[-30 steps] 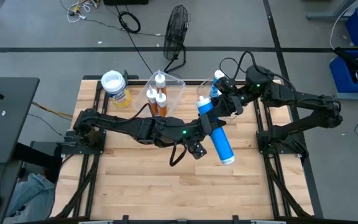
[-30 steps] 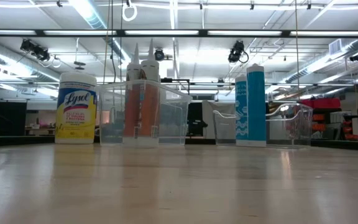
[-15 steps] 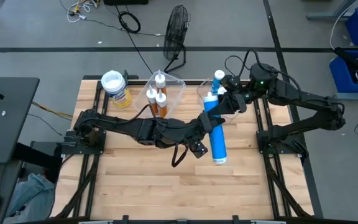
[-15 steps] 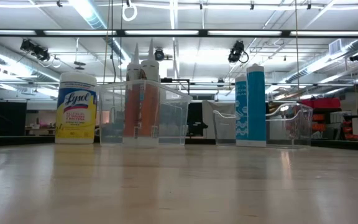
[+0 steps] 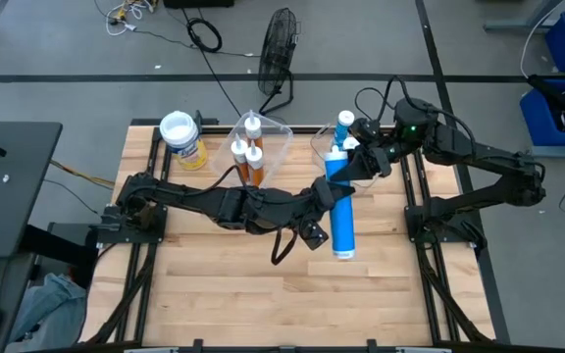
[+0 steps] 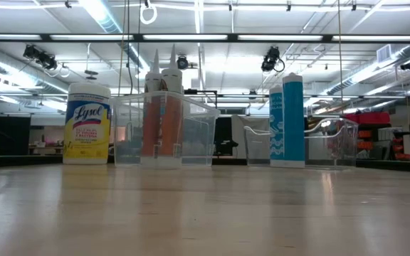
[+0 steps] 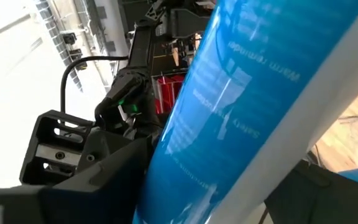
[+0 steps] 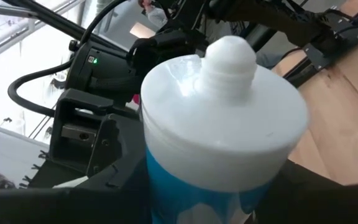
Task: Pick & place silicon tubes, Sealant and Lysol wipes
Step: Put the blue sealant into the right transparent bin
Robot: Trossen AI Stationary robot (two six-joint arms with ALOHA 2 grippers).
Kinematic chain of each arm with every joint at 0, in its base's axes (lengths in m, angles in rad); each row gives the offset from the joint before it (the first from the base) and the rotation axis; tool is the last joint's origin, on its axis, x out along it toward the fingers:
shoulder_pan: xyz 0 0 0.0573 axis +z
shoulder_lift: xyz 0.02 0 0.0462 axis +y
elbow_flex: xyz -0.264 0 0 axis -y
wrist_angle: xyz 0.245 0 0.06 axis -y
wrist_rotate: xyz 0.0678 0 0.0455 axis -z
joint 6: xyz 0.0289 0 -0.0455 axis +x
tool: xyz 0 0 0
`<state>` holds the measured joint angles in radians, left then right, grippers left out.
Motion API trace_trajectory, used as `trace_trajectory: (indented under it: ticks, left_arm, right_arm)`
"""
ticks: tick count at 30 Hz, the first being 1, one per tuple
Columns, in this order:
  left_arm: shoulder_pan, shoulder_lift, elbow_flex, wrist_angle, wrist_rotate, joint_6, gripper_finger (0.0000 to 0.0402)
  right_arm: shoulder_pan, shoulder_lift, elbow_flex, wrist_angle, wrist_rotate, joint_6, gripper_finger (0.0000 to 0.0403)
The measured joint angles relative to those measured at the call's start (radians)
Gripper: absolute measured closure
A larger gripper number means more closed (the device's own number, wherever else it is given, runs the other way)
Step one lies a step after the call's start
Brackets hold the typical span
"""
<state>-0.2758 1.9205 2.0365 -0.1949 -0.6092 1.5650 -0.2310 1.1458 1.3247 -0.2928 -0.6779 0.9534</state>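
Blue tube [image 5: 342,218] gripped by left tool [image 5: 330,201], right tool [image 5: 353,163]; fingertips hidden.

We see the wipes canister [image 5: 182,138] at ten o'clock on the table [image 5: 224,284], one bin [image 5: 276,134] with three tubes [image 5: 248,157] at twelve, another bin [image 6: 337,142] at one.

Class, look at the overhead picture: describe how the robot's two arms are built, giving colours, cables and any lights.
Both the left arm and the right arm are matte black, jointed segments. Black cables loop beside each, and a small green light glows on each. Their fingers are dark too.
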Motion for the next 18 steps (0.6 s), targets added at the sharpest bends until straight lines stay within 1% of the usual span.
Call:
trace_trajectory:
  ticks: [4, 9, 11, 15, 18]
  left_arm:
    - [0.000, 0.000, 0.000, 0.002, 0.000, -0.064, 0.0109]
    - [-0.001, 0.000, 0.000, 0.007, 0.011, -0.166, 0.0064]
    - [-0.002, 0.000, 0.000, 0.005, 0.011, -0.184, 0.0046]
    - [-0.003, -0.004, 0.000, -0.014, 0.015, -0.153, 0.0022]
    - [-0.004, -0.005, 0.000, -0.035, 0.021, -0.058, 0.0017]
  right_arm:
    - [0.000, -0.001, 0.000, -0.001, -0.001, -0.003, 0.0193]
    - [0.000, -0.002, 0.000, 0.000, -0.003, -0.011, 0.0193]
    - [-0.001, -0.003, 0.001, 0.002, -0.004, -0.022, 0.0193]
    - [-0.001, -0.005, 0.002, 0.002, -0.006, -0.039, 0.0193]
    - [-0.002, -0.003, 0.002, -0.010, -0.009, -0.038, 0.0193]
